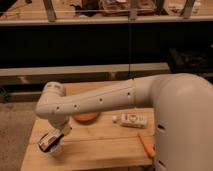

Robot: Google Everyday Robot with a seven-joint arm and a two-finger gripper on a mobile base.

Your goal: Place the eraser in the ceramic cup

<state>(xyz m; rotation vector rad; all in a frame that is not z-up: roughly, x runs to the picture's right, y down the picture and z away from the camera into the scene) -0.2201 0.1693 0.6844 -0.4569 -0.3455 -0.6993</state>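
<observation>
Pale wooden planks make up the small table (100,145), which stands before a dark shelving wall under dim, warm light. At the table's front left corner the gripper (56,136) hangs from the smooth, cream-coloured arm (95,102), right over the ceramic cup (54,148), a small white round vessel. The eraser (48,140), a flat dark block with a red and white mark, sits tilted at the cup's mouth, with the fingers opening to release it. So the carry looks finished; the gripper is already letting go so the block drops inside, and what is left is to lift clear. Behind the arm lies an orange bowl (86,118), to its right a white labelled pack (131,120), and an orange stick-like object (146,144) near the front edge.
</observation>
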